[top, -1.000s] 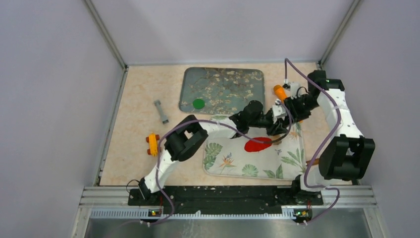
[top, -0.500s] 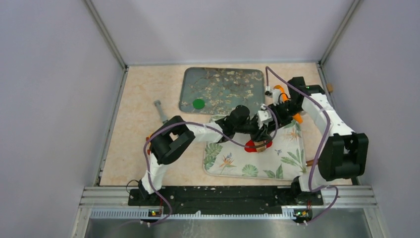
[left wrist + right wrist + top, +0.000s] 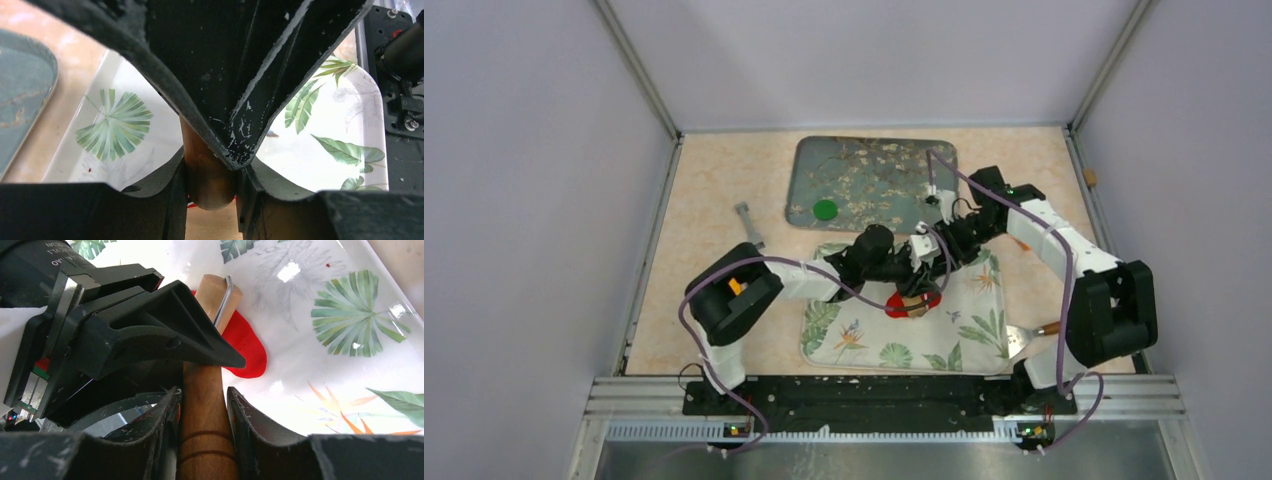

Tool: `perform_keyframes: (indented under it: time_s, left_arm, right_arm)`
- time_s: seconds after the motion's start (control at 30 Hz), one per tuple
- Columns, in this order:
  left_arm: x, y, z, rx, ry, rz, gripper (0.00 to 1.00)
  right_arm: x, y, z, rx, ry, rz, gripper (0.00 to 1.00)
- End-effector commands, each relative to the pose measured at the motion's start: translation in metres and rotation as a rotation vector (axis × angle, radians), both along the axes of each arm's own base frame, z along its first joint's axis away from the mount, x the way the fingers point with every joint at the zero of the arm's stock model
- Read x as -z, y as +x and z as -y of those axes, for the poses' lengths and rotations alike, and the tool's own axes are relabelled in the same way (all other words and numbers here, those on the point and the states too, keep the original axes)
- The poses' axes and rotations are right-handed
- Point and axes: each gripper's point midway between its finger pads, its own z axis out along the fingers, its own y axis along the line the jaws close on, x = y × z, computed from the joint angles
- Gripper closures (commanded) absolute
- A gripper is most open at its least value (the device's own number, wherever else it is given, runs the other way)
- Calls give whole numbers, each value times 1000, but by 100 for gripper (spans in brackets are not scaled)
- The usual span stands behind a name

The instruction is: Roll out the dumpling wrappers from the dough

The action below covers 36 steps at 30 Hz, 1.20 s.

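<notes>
Clamps a single wooden roller (image 3: 202, 405) with both pincers. Grips the grooved handle in the right pincer (image 3: 202, 399), narrow and tight on the wood. Pinches the same handle just ahead with the left pincer (image 3: 210, 172), equally narrow and set crosswise. Points the roller's long axis from 6 to 12 o'clock in the right wrist view, barrel end at 12. Rests that barrel on, or barely above, the red dough (image 3: 247, 347); cannot tell contact. Finds the dough spread toward 4 o'clock of the barrel, on the leaf-print tray (image 3: 310, 370). Seen from above, puts the dough at roughly 6 o'clock of the joined pincers, near the tray's middle, with neither arm plainly nearer. Probably calls for a push along the handle's line across the red patch. Leaves the green wrapper (image 3: 825, 209) well apart at 10 o'clock, flat on the blossom tray (image 3: 874, 165).
</notes>
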Motion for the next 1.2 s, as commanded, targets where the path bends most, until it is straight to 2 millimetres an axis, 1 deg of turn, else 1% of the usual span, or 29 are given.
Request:
perform_keyframes:
  time_s: [0.0,0.07,0.1,0.2,0.27,0.3,0.37,0.43,0.53,0.67,0.8,0.87,1.03,1.17]
  left_arm:
    - [20,-1,-32,-52,107,-51,100]
    - [2,7,-36,-64,93,-37,100]
    - [-11,12,-36,-65,80,-19,100]
    - [-64,22,-31,-64,-1,61,100]
    - [-88,23,-25,-54,-43,83,100]
    - [-97,23,-24,-49,-56,83,100]
    - [-99,21,-23,-44,-55,60,100]
    - [-91,17,-25,-38,-32,35,100]
    - [-70,10,-33,-34,0,15,100]
    - [-40,1,-45,-31,46,-1,100]
    - [-17,-2,-52,-29,76,8,100]
    - [-2,-4,-57,-35,100,3,100]
    - [37,-17,-82,-37,187,-1,100]
    - [58,-22,-100,-68,248,-13,100]
  right_arm:
    - [29,-4,-13,-76,-90,-12,100]
    - [7,6,-27,-66,-47,7,100]
    - [-7,11,-33,-60,-20,20,100]
    - [-56,25,-45,-49,50,95,100]
    - [-81,27,-49,-57,82,125,100]
    - [-90,26,-50,-61,94,136,100]
    - [-94,22,-49,-67,97,134,100]
    - [-83,16,-46,-73,86,111,100]
    - [-66,12,-45,-80,79,77,100]
    - [-45,4,-49,-136,69,65,100]
    - [-25,-2,-52,-184,60,80,100]
    - [-15,-8,-57,-212,57,84,100]
    - [23,-26,-68,-279,9,97,100]
    - [44,-26,-79,-285,-4,109,100]
